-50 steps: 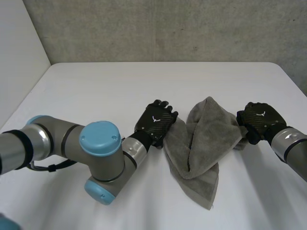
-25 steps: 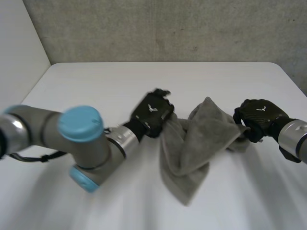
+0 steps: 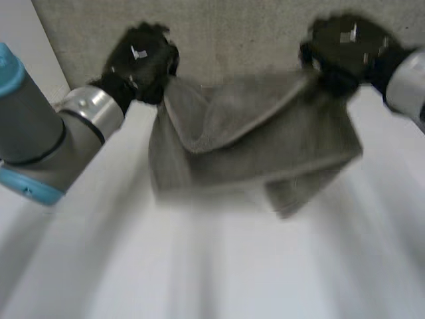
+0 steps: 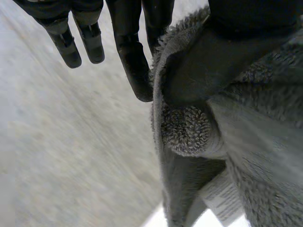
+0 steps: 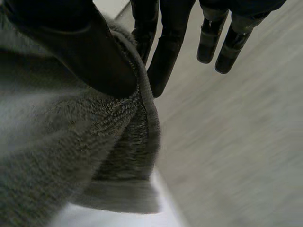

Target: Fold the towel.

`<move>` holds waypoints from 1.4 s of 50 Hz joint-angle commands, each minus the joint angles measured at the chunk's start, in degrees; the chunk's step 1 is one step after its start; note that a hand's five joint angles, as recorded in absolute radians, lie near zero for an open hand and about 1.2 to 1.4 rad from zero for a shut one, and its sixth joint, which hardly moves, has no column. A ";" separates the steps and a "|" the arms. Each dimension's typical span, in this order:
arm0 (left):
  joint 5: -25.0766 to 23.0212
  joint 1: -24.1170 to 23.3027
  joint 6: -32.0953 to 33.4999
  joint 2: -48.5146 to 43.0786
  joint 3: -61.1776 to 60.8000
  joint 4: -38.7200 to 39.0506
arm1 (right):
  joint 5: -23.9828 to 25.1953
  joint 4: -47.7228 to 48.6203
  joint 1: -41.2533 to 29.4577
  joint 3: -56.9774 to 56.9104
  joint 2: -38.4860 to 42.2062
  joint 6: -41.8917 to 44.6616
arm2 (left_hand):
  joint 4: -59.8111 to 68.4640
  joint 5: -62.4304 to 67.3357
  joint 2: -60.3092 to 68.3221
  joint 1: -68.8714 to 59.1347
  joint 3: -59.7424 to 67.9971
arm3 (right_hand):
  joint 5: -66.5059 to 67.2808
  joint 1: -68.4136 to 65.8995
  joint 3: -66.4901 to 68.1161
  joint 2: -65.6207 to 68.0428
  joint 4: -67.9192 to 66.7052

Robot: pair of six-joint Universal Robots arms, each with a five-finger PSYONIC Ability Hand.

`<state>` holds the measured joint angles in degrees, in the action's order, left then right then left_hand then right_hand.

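Head view is showing you both hands up high: your left hand [image 3: 141, 61] is pinching one top corner of the grey towel [image 3: 252, 143] between thumb and finger, and your right hand [image 3: 340, 48] is clamping the other. The towel is sagging between them over the white table [image 3: 279, 266], with a grey wall [image 3: 239, 33] behind.

Plain grey towel [image 3: 265, 143], black left hand [image 3: 143, 60] and right hand [image 3: 342, 50], white table [image 3: 265, 266]

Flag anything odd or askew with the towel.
The towel, pinched by the left hand and the right hand, hangs bunched and uneven: its top edge sags between them, and one flap droops lower below the right hand.
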<state>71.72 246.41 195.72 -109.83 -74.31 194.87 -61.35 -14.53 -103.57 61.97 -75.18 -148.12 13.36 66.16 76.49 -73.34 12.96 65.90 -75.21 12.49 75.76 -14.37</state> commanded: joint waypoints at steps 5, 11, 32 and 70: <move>1.41 2.23 -1.14 13.93 -15.20 10.16 | 0.24 14.54 -2.87 23.31 -13.94 -12.11 | -3.36 3.84 3.51 -6.66 -2.96 | 4.10 -4.79 -2.49 4.24 4.37; -2.45 3.72 -0.52 14.65 -32.35 12.56 | 3.34 13.40 -1.56 38.17 -13.95 -6.34 | -3.36 3.84 3.51 -6.66 -2.96 | -31.88 31.19 -2.49 -31.74 4.37; -5.63 6.89 6.34 5.51 -41.18 10.97 | 4.04 9.16 4.25 43.58 -7.27 1.70 | -3.36 -22.21 -22.55 19.39 -2.96 | -49.00 48.31 -2.49 -48.85 4.37; -14.77 8.30 6.51 -0.65 -30.63 10.27 | -4.66 17.43 -15.00 18.80 25.52 -14.39 | -3.36 -52.15 -52.49 49.33 -2.96 | -39.24 38.55 -2.49 -39.10 4.37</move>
<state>57.41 254.68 202.12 -106.73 -107.65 205.25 -65.81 2.09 -117.40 82.32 -51.29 -161.01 13.36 14.53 27.30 -27.90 12.96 23.84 -33.29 12.49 32.85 -14.37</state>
